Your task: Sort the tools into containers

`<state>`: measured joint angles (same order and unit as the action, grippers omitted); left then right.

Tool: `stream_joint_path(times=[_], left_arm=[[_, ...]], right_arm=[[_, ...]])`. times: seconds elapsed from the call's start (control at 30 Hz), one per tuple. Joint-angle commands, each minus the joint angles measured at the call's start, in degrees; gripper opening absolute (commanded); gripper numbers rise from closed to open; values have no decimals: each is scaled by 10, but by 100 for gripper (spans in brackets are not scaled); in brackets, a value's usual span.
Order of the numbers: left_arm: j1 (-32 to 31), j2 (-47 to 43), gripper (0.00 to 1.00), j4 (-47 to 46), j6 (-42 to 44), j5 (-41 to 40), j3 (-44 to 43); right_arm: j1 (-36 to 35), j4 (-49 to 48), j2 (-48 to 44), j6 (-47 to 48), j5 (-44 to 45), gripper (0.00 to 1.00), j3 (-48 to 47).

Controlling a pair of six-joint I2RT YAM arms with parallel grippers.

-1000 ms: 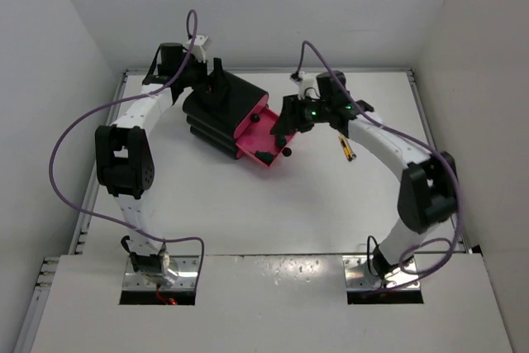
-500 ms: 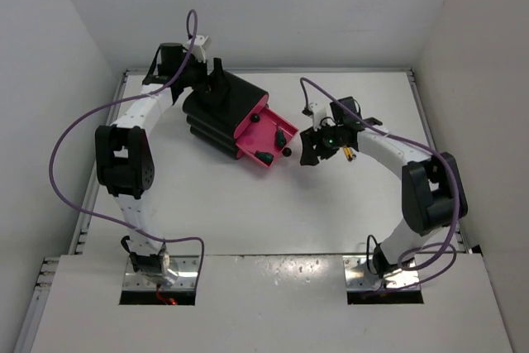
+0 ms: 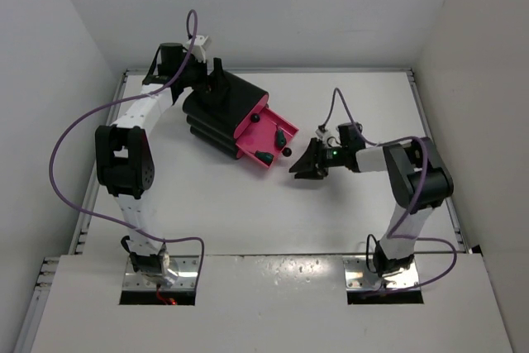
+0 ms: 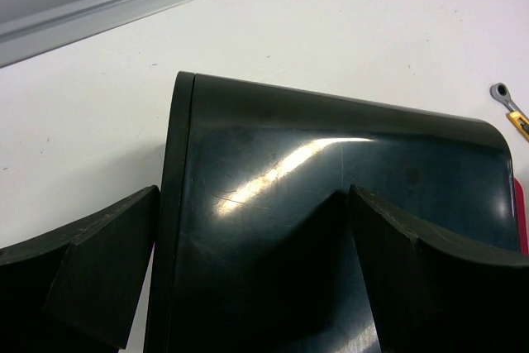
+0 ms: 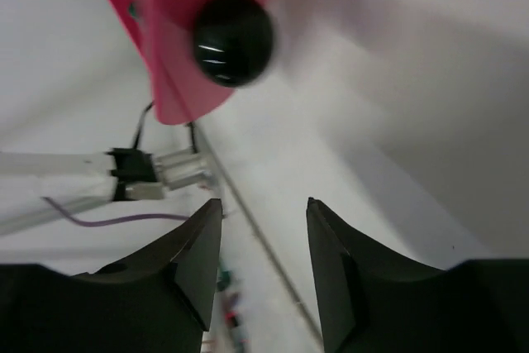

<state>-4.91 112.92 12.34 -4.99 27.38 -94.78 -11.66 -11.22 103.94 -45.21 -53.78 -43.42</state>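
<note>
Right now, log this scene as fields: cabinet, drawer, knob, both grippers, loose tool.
cabinet: black rounded-corner cabinet on white table
drawer: one magenta-pink drawer pulled out, small tools inside
knob: round black knob, untouched
left gripper: open, against cabinet
right gripper: open, empty, facing knob
loose tool: yellow-handled wrench on table

Here's the white tabletop point(image 3: 248, 212), plain and matte, with a silver far rail point(image 3: 273, 69) running along its far edge and a left rail point(image 3: 81, 221) down its left edge. White walls close it in: back wall point(image 3: 264, 6), left wall point(image 3: 41, 80), right wall point(image 3: 488, 80). At the near edge a white panel point(image 3: 273, 303) covers the tabletop, and two rectangular cutouts in it show shiny metal plates point(image 3: 188, 269).
</note>
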Motion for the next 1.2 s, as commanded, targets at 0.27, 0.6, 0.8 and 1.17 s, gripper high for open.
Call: stream_joint_path(times=[0.27,0.6,0.8,1.17], left_arm=[[-17,68,99,164,61,-58,53],[-17,68,99,164,61,-63,53],[-17,73,99,164,61,-63,53],[-17,73,99,164,61,-63,53]], right_arm=[[43,-493,125,-407,-113,42,43],[43,-548,183,-443,-107,42,6],[38,-573,203,-455,-94,46,-13],[32,-579,231,-449,-76,50,-42]])
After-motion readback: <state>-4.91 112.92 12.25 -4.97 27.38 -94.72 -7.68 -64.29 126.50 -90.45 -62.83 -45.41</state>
